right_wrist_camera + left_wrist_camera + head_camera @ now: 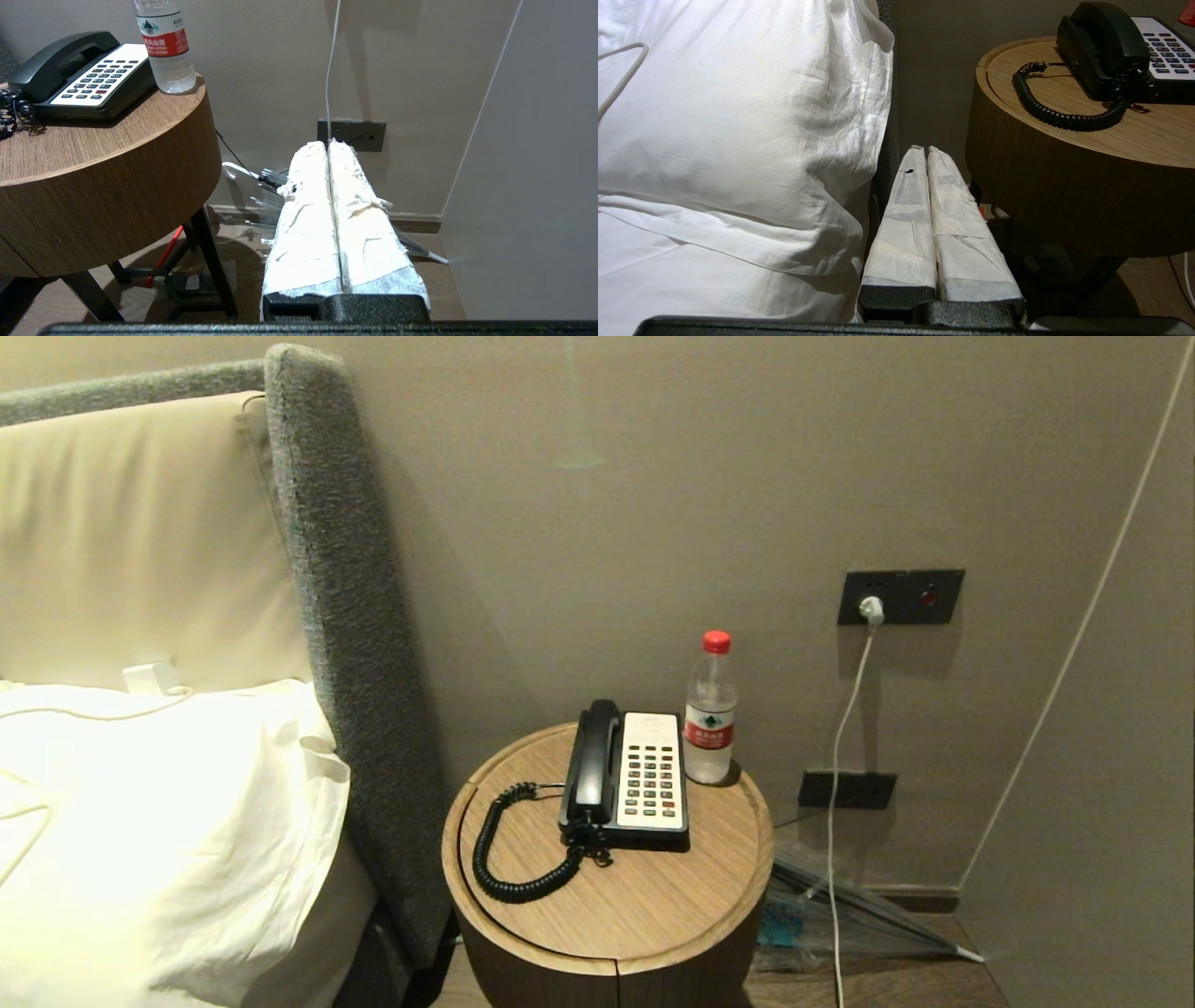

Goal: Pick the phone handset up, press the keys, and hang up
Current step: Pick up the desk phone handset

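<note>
Left gripper (923,149) low between pillow (738,140) and round table (1041,163), fingers pressed together, empty, right gripper (328,143) low right of table, likewise closed, phone handset (595,756) cradled on phone base (651,775).

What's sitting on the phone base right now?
The phone handset lies in its cradle on the left of the phone base, beside the keypad. The cradle beneath is hidden.

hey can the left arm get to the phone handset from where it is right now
Probably yes. The handset lies on the phone's left side, nearest the left gripper, which is shut and low beside the table, between it and the pillow. Nothing covers the handset; the gripper must rise over the table's rim and open first.
</note>
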Robot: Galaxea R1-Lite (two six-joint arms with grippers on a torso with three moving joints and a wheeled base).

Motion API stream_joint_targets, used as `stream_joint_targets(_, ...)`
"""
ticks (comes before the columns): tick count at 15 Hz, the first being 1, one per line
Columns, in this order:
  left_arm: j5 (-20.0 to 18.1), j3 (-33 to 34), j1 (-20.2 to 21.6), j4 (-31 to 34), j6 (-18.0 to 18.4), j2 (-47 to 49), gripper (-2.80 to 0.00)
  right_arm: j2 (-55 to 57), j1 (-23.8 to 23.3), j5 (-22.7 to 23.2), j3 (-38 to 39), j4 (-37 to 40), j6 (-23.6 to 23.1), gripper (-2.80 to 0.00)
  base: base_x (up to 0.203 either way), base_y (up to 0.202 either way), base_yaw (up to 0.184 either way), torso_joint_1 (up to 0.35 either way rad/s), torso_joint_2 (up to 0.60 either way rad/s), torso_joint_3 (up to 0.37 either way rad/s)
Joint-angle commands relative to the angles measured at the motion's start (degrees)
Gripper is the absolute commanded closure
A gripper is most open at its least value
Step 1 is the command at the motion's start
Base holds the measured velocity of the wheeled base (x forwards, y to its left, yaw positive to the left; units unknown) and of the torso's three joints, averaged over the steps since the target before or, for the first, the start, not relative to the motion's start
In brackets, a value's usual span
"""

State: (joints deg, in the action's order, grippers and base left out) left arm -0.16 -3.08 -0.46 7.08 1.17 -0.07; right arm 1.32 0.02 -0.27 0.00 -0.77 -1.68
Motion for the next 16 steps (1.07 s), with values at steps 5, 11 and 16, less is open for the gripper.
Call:
stream_joint_targets(5,-0.02,0.01,0.02,0.04,-0.03,-0.01,0.0,0.04,-0.02,0.0,0.09,-0.02,0.01,0.0,0.0,0.0,0.0,0.0,0.0,0.0)
stream_joint_targets(11,-0.02,0.01,0.02,0.04,0.06,-0.01,0.0,0.0,-0.02,0.0,0.09,-0.02,-0.08,0.0,0.0,0.0,0.0,0.0,0.0,0.0)
stream_joint_targets(16,-0.02,0.01,0.02,0.04,-0.11,-0.01,0.0,0.0,-0.02,0.0,0.09,-0.02,-0.08,0.0,0.0,0.0,0.0,0.0,0.0,0.0)
